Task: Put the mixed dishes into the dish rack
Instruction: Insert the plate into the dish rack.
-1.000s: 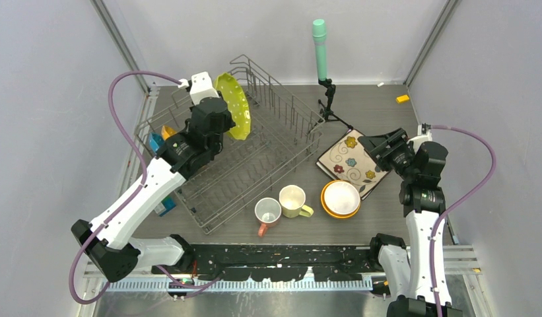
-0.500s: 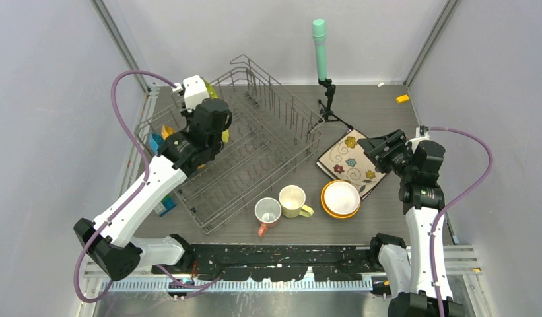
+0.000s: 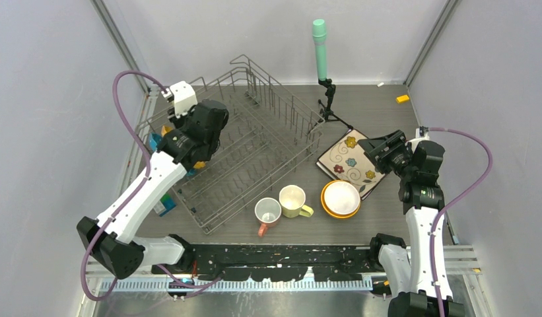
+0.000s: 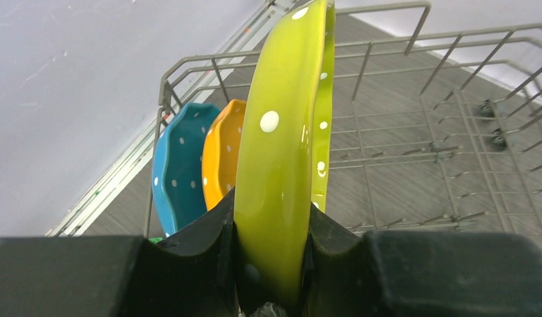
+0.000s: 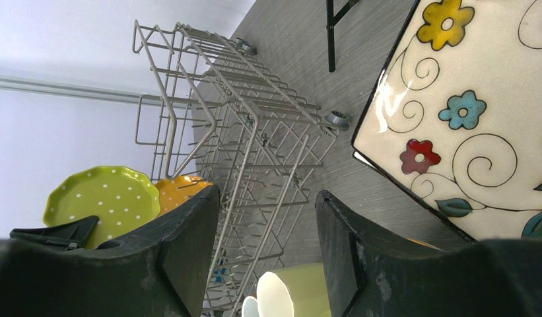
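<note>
our left hand (image 4: 271,221) clenches the green plate (image 4: 281,132) on edge, upright at one end of the rack (image 3: 255,152), just beside the orange plate (image 4: 222,158) and blue plate (image 4: 179,162). our right hand (image 5: 267,197) hangs released near the square plate (image 5: 466,119) on the counter (image 3: 380,105).

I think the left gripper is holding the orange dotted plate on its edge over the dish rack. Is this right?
Not quite: the left gripper holds the yellow-green dotted plate on its edge over the dish rack. The orange plate already stands in the rack beside the blue plate, as the left wrist view shows.
</note>
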You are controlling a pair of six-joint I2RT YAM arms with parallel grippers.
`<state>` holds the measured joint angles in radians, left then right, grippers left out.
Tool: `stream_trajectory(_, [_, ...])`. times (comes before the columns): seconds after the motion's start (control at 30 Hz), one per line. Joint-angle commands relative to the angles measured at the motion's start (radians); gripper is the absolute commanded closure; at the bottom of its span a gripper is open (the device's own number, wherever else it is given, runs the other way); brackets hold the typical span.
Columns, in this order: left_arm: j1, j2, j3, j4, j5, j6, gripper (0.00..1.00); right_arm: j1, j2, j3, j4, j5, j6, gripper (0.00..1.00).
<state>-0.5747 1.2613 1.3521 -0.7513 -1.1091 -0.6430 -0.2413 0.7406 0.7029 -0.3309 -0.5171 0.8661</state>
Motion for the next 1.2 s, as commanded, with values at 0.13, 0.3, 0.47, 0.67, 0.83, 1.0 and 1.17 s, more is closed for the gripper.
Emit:
stream_trajectory(0.13, [0.051,0.026,0.056,-0.044,-0.059,-0.158,1.0,0.004,0.005,0.003,0.008,0.005,-0.022,0.39])
stream_trajectory(0.3, [0.08,0.041,0.026,-0.039,-0.049,-0.175,1.0,0.004,0.005,0.002,0.005,0.005,-0.024,0.39])
stream_trajectory(0.47, [0.111,0.067,0.009,-0.048,-0.024,-0.2,1.0,0.005,0.004,-0.001,0.001,0.008,-0.026,0.39])
stream_trajectory(0.67, [0.137,0.105,-0.007,-0.066,0.006,-0.236,1.0,0.004,0.007,-0.001,0.0,0.01,-0.028,0.39])
stream_trajectory(0.83, [0.142,0.145,-0.022,-0.077,0.026,-0.257,1.0,0.004,0.012,0.004,0.0,0.012,-0.028,0.39])
stream_trajectory(1.0, [0.142,0.186,-0.034,-0.085,0.058,-0.264,1.0,0.004,0.017,-0.003,0.004,0.012,-0.023,0.39])
stream_trajectory(1.17, [0.144,0.203,-0.039,-0.09,0.065,-0.267,1.0,0.004,0.02,-0.002,0.004,0.015,-0.02,0.39])
